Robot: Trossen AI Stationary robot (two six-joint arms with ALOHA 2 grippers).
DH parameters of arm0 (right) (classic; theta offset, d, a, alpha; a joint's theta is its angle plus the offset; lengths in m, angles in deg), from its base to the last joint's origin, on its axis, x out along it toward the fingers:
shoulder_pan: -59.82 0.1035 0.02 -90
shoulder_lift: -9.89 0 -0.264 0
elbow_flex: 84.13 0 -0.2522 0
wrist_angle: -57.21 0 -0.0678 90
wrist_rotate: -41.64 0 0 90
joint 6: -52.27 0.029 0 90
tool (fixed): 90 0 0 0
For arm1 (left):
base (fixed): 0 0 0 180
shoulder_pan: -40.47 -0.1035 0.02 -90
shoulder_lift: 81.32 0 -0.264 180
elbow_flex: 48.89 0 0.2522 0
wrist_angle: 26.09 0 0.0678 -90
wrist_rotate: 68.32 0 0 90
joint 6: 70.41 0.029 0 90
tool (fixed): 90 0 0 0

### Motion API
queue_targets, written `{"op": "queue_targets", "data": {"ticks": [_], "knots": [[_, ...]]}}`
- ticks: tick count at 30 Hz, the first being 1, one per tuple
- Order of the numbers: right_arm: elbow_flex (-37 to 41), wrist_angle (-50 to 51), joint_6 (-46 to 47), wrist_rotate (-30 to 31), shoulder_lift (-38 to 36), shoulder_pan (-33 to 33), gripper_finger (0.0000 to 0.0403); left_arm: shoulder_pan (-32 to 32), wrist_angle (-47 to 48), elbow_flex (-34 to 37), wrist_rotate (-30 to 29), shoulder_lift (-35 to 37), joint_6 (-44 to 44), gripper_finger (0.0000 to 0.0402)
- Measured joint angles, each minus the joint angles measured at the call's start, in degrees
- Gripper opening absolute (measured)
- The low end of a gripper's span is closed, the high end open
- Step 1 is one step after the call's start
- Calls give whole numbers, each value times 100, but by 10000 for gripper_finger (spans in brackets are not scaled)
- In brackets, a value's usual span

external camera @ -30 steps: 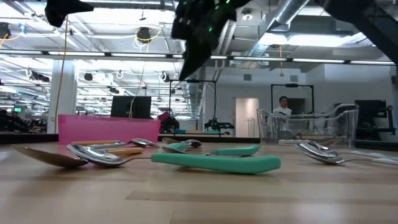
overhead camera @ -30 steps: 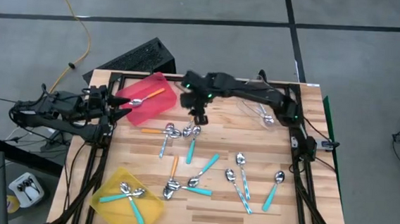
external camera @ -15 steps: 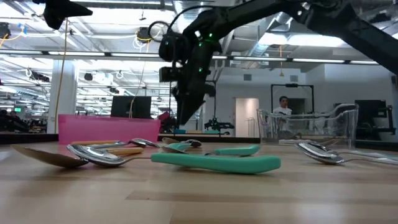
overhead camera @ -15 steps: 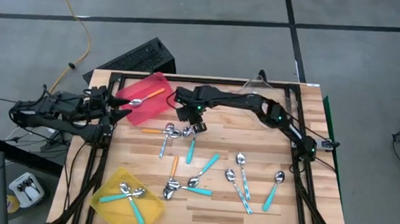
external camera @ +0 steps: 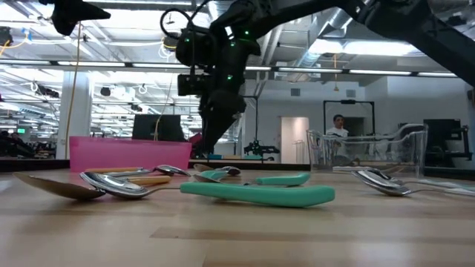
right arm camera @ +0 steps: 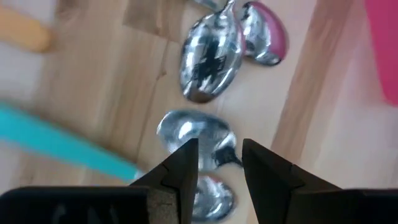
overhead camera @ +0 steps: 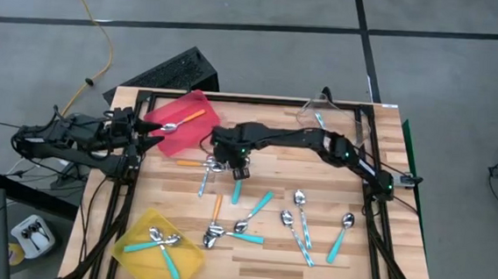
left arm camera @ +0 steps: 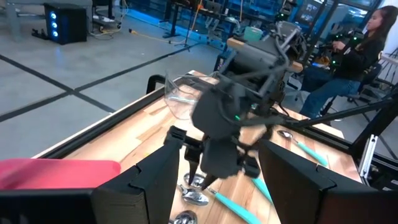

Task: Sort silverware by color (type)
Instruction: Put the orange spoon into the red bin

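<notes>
The right end effector (overhead camera: 232,163) hangs low over a cluster of spoons (overhead camera: 216,165) near the middle of the tabletop (overhead camera: 316,184), its fingers (right arm camera: 186,165) apart with a narrow gap and nothing between them. That gap sits just above a shiny spoon bowl (right arm camera: 196,134), which suggests it is lining up to pinch one spoon out of the cluster. The left end effector (overhead camera: 153,127) waits at the tabletop's left edge beside the red bin (overhead camera: 180,121), its fingers (left arm camera: 146,180) wide apart and empty, well clear of the reaching arm.

The sorting looks partly done: an orange-handled spoon (overhead camera: 183,120) lies in the red bin, teal-handled spoons (overhead camera: 158,243) lie in the yellow bin (overhead camera: 135,255), and a clear bin (overhead camera: 333,128) stands at the far right. Many teal-handled, orange-handled and light-blue-handled spoons lie loose on the wood.

Only the high view gives this layout. The right wrist view alone shows the gap over the bowls; the low view shows that end effector (external camera: 211,133) poised above the wood, not touching
</notes>
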Motion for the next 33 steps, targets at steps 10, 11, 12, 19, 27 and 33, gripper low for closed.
{"op": "queue_targets", "data": {"ticks": [10, 11, 12, 19, 27, 33], "knots": [[1, 543, 942, 685, -17, 382, 148, 0, 0, 0, 0, 0, -3, 205], [6, 616, 982, 695, -63, 425, 148, 1, 0, 0, -1, 0, 7, 205], [6, 651, 1024, 695, -99, 477, 148, 1, 2, 0, -1, 0, 17, 205], [9, 1101, 1183, 696, -835, 630, 148, 1, 43, 0, -12, 0, 70, 205], [59, 1519, 1223, 614, -2223, 501, 148, 1, 135, 0, -12, 0, -4, 205], [1634, 962, 1266, 403, -3776, 213, 148, 0, 131, 0, -27, 2, -7, 205]]}}
